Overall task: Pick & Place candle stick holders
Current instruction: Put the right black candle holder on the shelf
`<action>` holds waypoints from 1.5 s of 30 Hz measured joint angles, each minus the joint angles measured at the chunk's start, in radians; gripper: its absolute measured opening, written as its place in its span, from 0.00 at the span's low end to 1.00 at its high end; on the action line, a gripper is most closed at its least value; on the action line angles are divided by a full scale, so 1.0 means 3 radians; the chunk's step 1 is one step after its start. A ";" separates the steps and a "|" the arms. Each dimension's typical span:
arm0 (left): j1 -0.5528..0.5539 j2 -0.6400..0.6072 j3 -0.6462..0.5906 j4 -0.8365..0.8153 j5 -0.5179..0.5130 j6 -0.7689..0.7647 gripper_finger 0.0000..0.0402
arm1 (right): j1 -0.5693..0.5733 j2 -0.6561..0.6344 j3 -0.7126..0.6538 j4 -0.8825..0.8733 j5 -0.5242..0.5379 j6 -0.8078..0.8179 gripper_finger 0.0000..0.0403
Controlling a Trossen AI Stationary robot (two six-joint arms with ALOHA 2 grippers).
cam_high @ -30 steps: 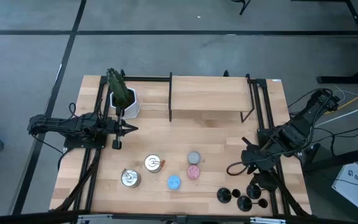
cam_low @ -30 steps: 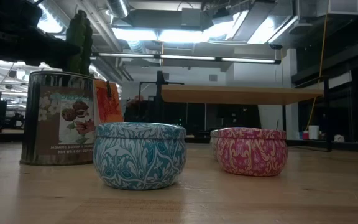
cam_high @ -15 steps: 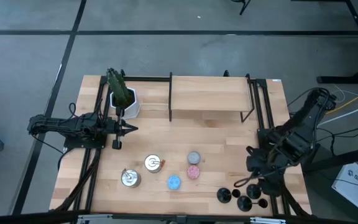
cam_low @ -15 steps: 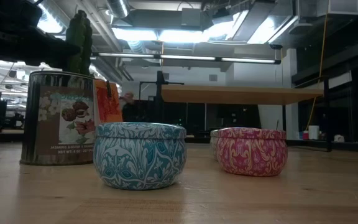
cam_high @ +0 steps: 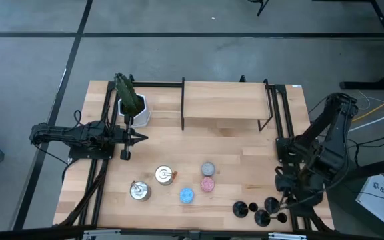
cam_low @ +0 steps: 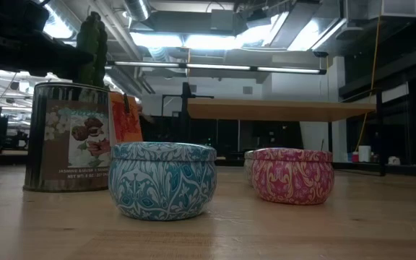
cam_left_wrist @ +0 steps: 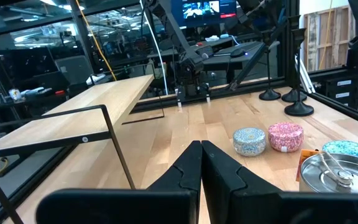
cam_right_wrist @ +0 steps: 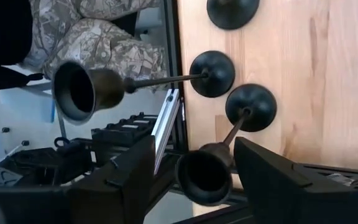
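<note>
Several black candle stick holders (cam_high: 262, 215) stand upright on their round bases at the table's near right corner. They also show in the left wrist view (cam_left_wrist: 299, 107). My right gripper (cam_high: 282, 208) hangs open above them, slanting down. In the right wrist view its fingers (cam_right_wrist: 194, 148) stand on either side of one holder's cup (cam_right_wrist: 202, 177) without touching it. A second holder (cam_right_wrist: 79, 92) stands beside it, and a third base (cam_right_wrist: 232, 11) lies farther off. My left gripper (cam_high: 136, 138) waits shut and level at the table's left side (cam_left_wrist: 201, 169).
A wooden shelf riser (cam_high: 225, 105) and a potted plant (cam_high: 131, 105) stand at the back. Two silver tins (cam_high: 165, 175) (cam_high: 139, 191) and small grey, pink and blue candles (cam_high: 208, 169) (cam_high: 207, 184) (cam_high: 187, 195) sit mid-table. A person's camouflage trousers (cam_right_wrist: 98, 31) show beyond the near edge.
My right gripper has swung toward the table's near edge, from beside the holders to right above them, and has turned only slightly as it went. Its fingers have stayed open. The holders have not moved.
</note>
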 joint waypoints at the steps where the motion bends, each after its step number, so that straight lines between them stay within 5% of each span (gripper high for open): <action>1: -0.0001 -0.0001 -0.0001 0.0000 0.0000 0.0000 0.01 | 0.0051 0.0000 0.0000 -0.0001 0.0047 0.0030 0.55; 32: -0.0001 -0.0001 -0.0001 0.0000 0.0000 0.0000 0.01 | 0.0397 0.0006 -0.0118 -0.0187 0.0519 0.0263 0.55; 41: -0.0001 -0.0001 -0.0001 0.0001 0.0000 0.0000 0.01 | 0.0394 0.0003 -0.0117 -0.0202 0.0466 0.0389 0.35; 45: -0.0001 0.0000 -0.0001 0.0001 0.0000 0.0000 0.01 | 0.0394 0.0004 -0.0117 -0.0160 0.0449 0.0427 0.33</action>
